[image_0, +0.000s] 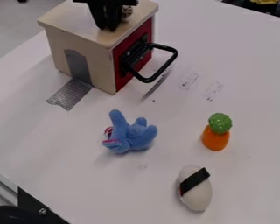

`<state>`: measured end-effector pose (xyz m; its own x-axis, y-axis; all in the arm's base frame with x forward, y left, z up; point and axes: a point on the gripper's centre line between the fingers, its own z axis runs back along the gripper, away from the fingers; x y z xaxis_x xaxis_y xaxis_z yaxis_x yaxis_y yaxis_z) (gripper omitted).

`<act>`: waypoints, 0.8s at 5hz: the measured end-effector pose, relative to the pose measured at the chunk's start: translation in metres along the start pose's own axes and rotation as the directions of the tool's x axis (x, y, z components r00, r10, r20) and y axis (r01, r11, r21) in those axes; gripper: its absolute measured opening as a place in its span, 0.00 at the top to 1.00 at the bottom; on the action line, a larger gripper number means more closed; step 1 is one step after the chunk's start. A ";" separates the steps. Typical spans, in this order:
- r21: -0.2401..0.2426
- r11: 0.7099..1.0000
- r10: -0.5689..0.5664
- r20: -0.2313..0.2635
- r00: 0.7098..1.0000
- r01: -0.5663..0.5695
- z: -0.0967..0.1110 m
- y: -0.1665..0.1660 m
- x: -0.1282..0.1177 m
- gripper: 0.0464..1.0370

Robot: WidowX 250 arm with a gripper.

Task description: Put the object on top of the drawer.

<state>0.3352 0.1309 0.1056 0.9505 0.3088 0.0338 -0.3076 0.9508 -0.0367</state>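
Camera view: starting at the lower left corner of the frame, there's a black part (34, 206) with a screw in it. Next up is the wooden drawer box (96, 49) at the upper left, with silver tape (70, 94) running down its side and onto the white table (160, 175).

The black gripper (107, 29) is pointing down over the box top near the top edge of the frame. Honestly can't tell how far open it is, or if it's got hold of anything. Just right of it, partly hidden, is a small brown patterned object (127, 12) (pretty sure that's our task thing), over the box top in the picture, though I can't tell if it's actually resting there.

Below center-left is a blue plush toy (133, 135) lying on the table. The red drawer front (124, 76) faces right, and its black handle (160, 72) sticks out. Lower right of center is a white sushi toy (196, 197) with a black band, then an orange carrot toy (215, 139) with a green top, up and to the right of it.
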 end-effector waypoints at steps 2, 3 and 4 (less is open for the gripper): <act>0.002 1.000 0.000 0.022 1.000 0.000 0.024 -0.006 -0.007 0.08; 0.002 1.000 -0.008 0.039 0.999 0.008 0.040 -0.009 -0.006 0.04; 0.011 0.999 -0.047 0.032 0.998 0.047 0.049 -0.020 -0.004 0.04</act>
